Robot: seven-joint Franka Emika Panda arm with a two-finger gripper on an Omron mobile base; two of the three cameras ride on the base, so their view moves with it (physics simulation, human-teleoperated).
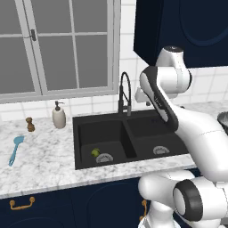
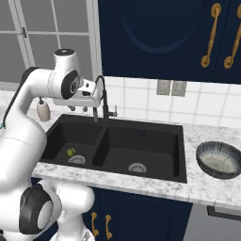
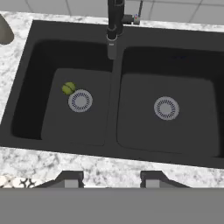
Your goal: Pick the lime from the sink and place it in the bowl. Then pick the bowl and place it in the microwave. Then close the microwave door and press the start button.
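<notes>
first step: gripper (image 3: 111,177), jaws spread and empty, hovers above the sink (image 3: 118,39); next it must descend to the lime (image 3: 68,88) beside the left drain (image 3: 80,101).

Items partly out of view
Bowl (image 1: 223,117) cut by right frame edge in left base view; soap bottle (image 3: 4,29) cut at upper left in hand view.
</notes>
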